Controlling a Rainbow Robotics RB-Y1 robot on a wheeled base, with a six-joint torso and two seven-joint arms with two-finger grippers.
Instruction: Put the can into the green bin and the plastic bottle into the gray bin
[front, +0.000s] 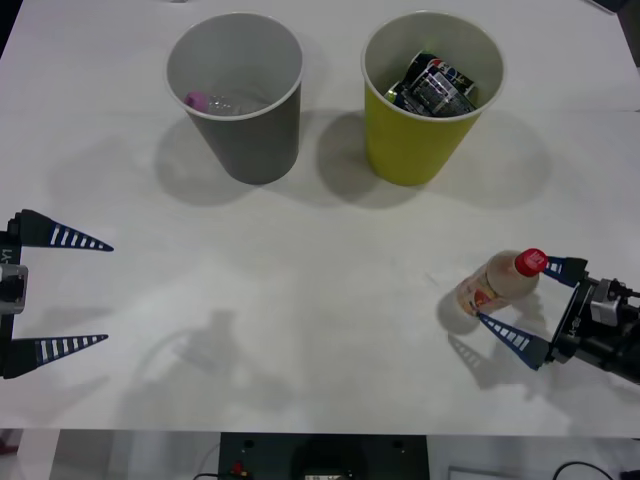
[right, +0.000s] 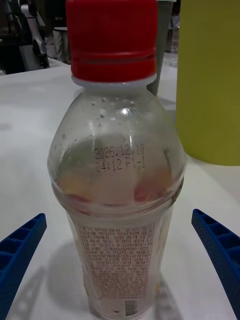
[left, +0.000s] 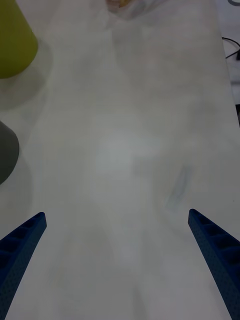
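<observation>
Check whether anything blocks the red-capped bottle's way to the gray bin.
Nothing on the table does: bare tabletop lies between the plastic bottle, standing inside the right gripper's open jaws, and the gray bin. The yellow-green bin stands beside that path.

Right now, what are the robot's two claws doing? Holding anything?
Left gripper: jaws open, empty, at the table's left edge.
Right gripper: jaws open around the plastic bottle, not yet closed on it.

The front view looks down over the white table (front: 320, 330). The right wrist view sits low, close behind the plastic bottle (right: 117, 180); the left wrist view faces across the tabletop. All share the yellow-green bin (front: 425, 130).
</observation>
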